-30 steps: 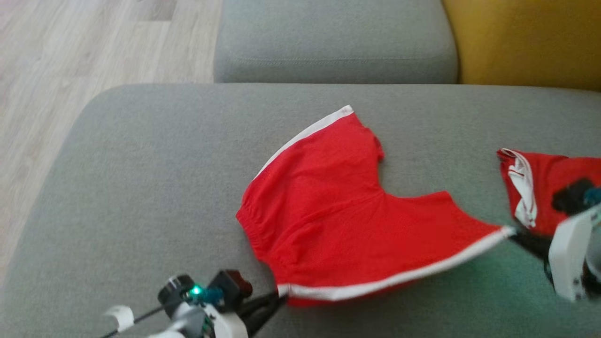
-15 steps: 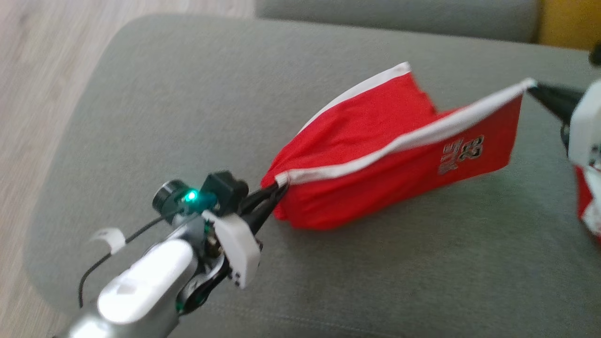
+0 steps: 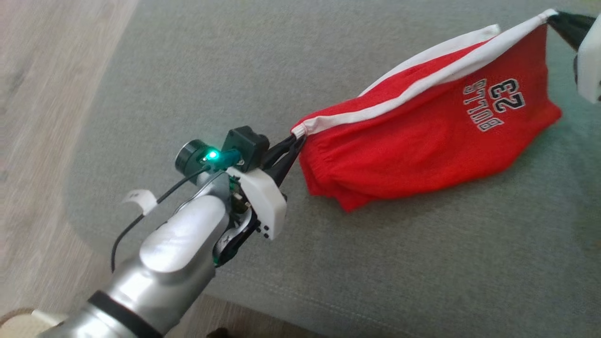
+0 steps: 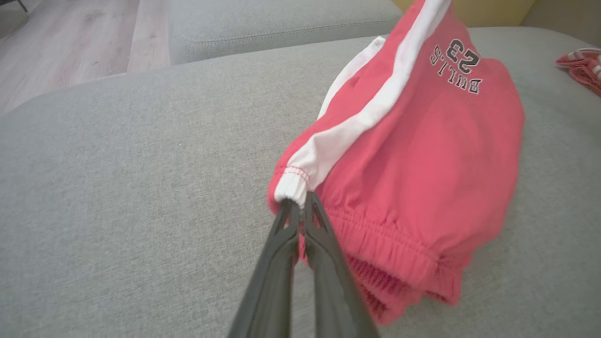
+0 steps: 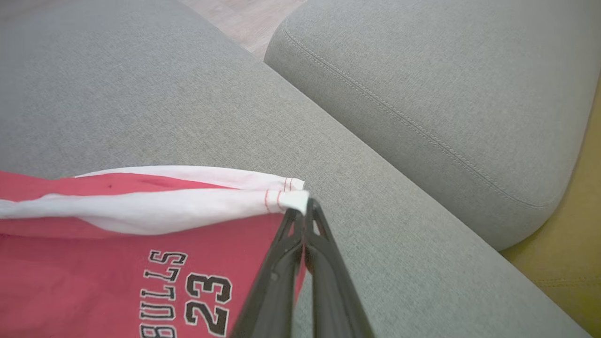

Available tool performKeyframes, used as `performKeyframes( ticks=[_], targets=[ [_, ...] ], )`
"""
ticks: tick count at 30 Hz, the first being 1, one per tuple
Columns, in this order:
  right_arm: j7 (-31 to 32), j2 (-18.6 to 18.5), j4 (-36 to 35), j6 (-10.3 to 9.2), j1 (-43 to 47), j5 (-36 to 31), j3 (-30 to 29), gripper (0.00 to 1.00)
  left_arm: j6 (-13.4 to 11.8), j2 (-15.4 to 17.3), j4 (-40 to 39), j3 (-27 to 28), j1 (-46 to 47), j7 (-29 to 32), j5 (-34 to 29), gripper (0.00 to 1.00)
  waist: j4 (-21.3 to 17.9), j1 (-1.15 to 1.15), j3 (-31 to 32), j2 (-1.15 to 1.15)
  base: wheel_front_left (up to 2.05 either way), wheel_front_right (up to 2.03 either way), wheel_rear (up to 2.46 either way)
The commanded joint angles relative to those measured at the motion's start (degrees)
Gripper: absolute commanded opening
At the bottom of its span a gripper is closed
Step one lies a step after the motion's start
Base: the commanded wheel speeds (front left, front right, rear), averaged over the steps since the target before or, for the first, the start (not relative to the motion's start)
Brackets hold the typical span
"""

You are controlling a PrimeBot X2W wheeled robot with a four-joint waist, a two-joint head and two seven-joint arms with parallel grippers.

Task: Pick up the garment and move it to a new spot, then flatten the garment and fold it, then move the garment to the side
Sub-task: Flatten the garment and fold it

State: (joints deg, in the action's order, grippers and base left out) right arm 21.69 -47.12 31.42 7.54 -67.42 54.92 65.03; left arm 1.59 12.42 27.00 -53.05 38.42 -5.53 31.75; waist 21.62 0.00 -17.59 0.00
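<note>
The garment (image 3: 422,136) is a pair of red shorts with white side stripes and "BULLS 23" printed on one leg, with one edge lifted above the grey sofa seat (image 3: 188,61) and stretched between both grippers. My left gripper (image 3: 296,136) is shut on the waistband end of the white stripe (image 4: 293,185). My right gripper (image 3: 554,16), at the upper right of the head view, is shut on the hem end of that stripe (image 5: 293,199). The red cloth (image 4: 422,178) sags below the taut stripe, its lowest folds near the cushion.
A second grey cushion (image 5: 446,80) lies beyond the seat, with yellow upholstery (image 5: 563,234) beside it. Another red and white cloth (image 4: 582,65) lies at the far right of the seat. Wooden floor (image 3: 33,117) runs along the left edge.
Both grippers have moved the shorts across the cushion, and the leg they hold has turned over so the "BULLS 23" print shows. The head camera has tilted down and shifted.
</note>
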Motion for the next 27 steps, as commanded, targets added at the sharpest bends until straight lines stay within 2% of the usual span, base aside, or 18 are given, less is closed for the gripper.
performKeyframes(
  ticks=[1,8,9,11,12,13,22,27],
  targets=[
    [-0.46,-0.15,0.83,-0.05,-1.74,-0.61,0.35,0.0,0.6,-0.18,0.56,2.07,3.51,-1.3,-0.14,0.0,2.08,0.0,-2.25,0.0,0.0,0.0,0.0],
    [-2.81,0.91,4.32,-0.05,-4.39,-1.35,3.39,0.0,1.65,-3.6,5.44,1.51,5.76,-3.74,-0.08,0.0,3.43,0.0,-4.32,0.0,0.0,0.0,0.0],
    [-3.6,1.09,4.82,-0.05,-4.81,-1.73,3.81,0.2,1.8,-4.0,6.14,1.42,6.07,-3.99,-0.06,0.18,3.5,0.0,-4.59,0.0,0.0,0.0,0.0],
    [-5.99,1.6,6.48,-0.05,-5.73,-2.32,3.97,1.0,1.96,-4.63,7.43,1.36,6.71,-4.59,-0.05,0.49,3.55,0.0,-5.13,0.0,0.0,0.0,0.0],
    [-7.33,2.11,7.56,-0.05,-6.04,-2.2,3.66,1.0,1.93,-4.89,8.03,1.43,7.0,-4.92,-0.03,0.95,3.55,0.0,-5.3,0.0,0.0,0.0,0.0],
    [-8.49,2.7,8.58,-0.05,-6.19,-1.85,3.35,1.0,1.86,-5.07,8.62,1.46,7.28,-5.25,-0.09,1.0,3.49,0.0,-5.42,0.0,0.0,0.0,0.0],
    [-16.73,6.58,16.44,-0.05,-5.0,-0.94,2.85,1.0,0.39,-4.59,13.49,3.34,7.5,-7.53,0.68,1.0,0.5,0.0,-3.75,0.0,0.0,0.0,0.0],
    [-25.41,9.46,20.67,-0.05,-1.78,0.65,-0.3,1.0,-2.19,-3.11,13.37,7.54,6.05,-8.94,2.51,1.0,-2.65,0.0,-0.54,0.0,0.0,0.0,0.0]
  ],
)
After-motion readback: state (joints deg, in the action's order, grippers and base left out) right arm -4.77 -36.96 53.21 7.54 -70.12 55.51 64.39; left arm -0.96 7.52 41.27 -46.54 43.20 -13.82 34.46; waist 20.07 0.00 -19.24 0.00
